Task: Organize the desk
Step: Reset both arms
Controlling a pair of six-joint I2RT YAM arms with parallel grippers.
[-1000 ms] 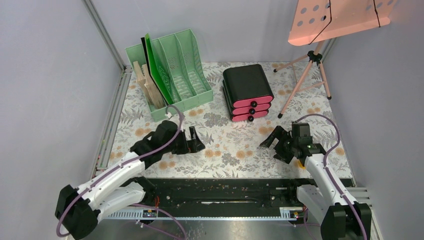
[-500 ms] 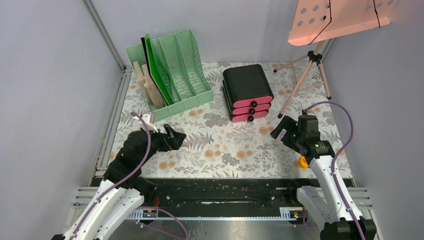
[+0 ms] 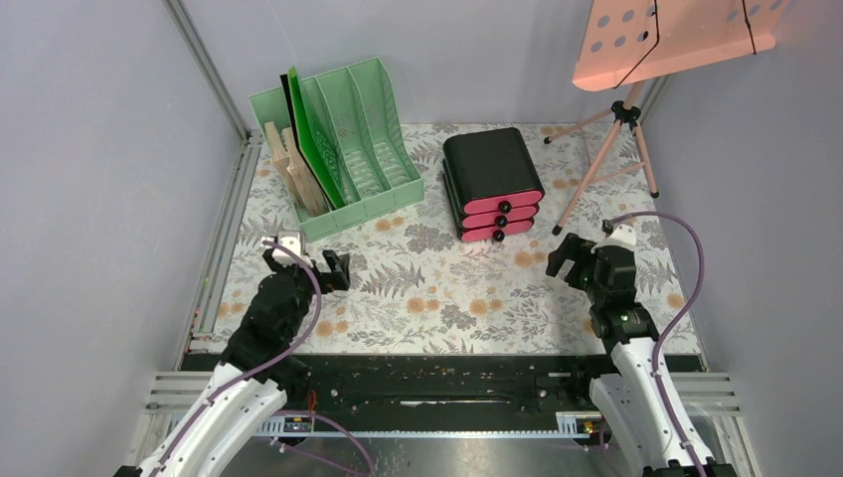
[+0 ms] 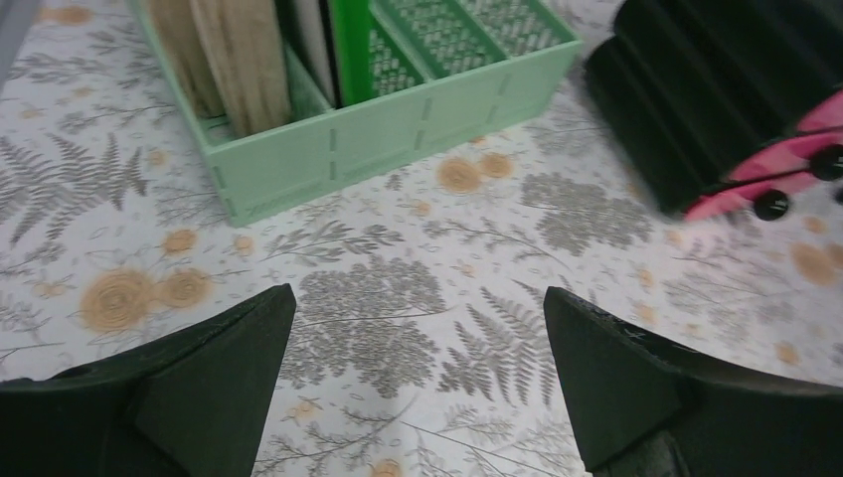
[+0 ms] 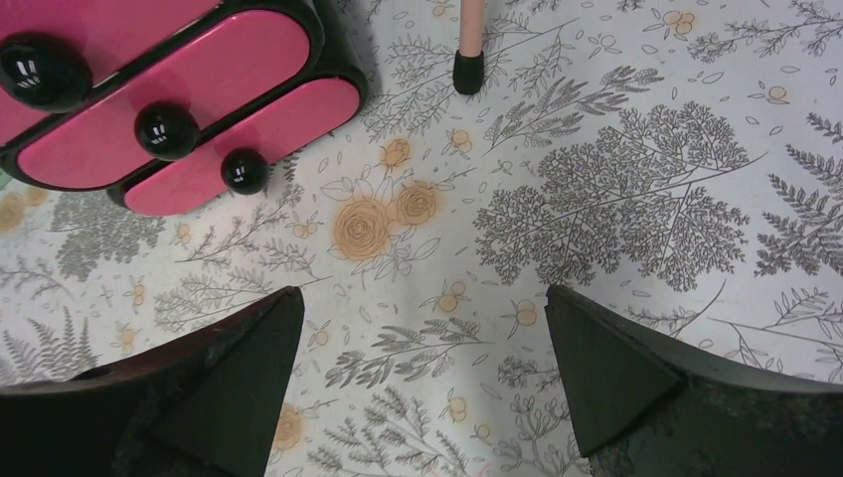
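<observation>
Both arms hover low over the desk (image 3: 457, 288), the patterned tabletop that fills the middle of the overhead view from the black rail near the arm bases to the back wall. The left gripper (image 3: 305, 260) has its jaws spread wide with nothing between them, and the right gripper (image 3: 582, 256) is the same. Each wrist camera shows only bare cloth (image 4: 398, 298) in the gap.

I judge the desk itself to be stiff, heavy and not something to lift. The cloth is another matter: it looks thin and soft, and I'd expect it to ruck up if a fingertip drags across it, so I keep the pads off it.

What I could take hold of stands on it:
- The mint-green file rack (image 3: 358, 149) at the back left looks like light, rigid plastic — best pinched at its front wall.
- The black drawer box (image 3: 492, 179) sits centre back, and its round knobs (image 5: 164, 127) look glossy and slippery.

Only a small yellow item, now hidden by the right arm, is still lying loose on the cloth, so the tidying looks close to finished.
</observation>
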